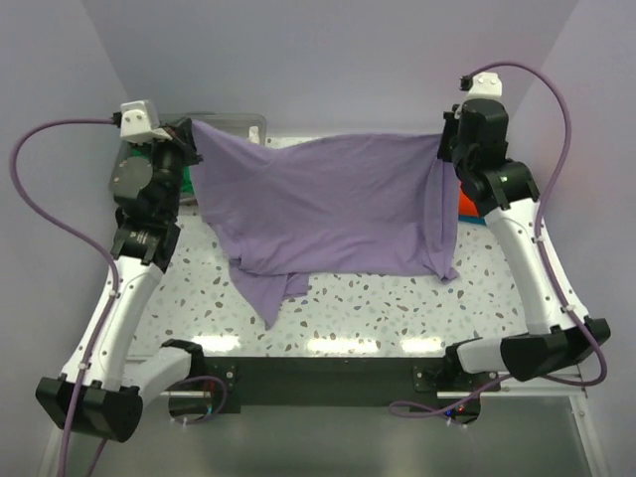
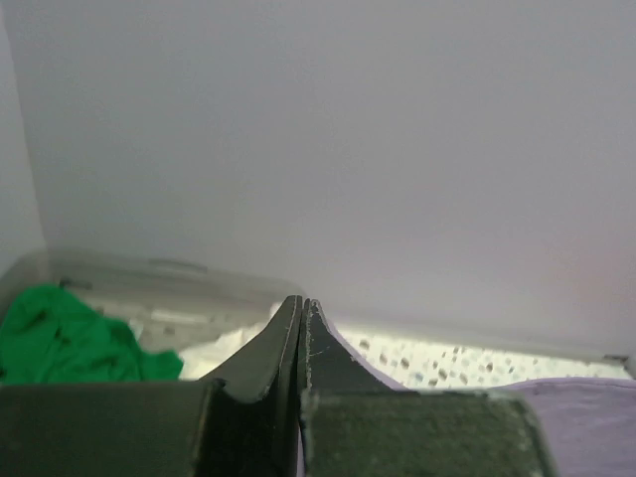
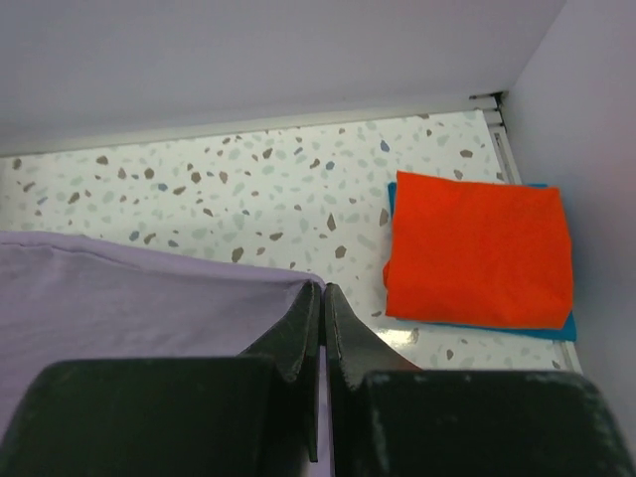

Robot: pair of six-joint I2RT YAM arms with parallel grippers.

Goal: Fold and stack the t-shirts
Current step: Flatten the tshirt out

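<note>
Two corners of the purple t-shirt (image 1: pixel 328 199) are held up high, so it hangs wide and flat like washing on a line. The left claw (image 2: pixel 301 303) is pinched tight on one corner. The right claw (image 3: pixel 323 290) is pinched tight on the other. Its bottom edge droops onto the surface (image 1: pixel 397 308). I think this makes it easy to lay it smooth for folding. Right of it, an orange t-shirt (image 3: pixel 477 248) lies folded on a blue t-shirt (image 3: pixel 556 328). Left of it, a green t-shirt (image 2: pixel 60 333) waits in the tub (image 2: pixel 169 278).
</note>
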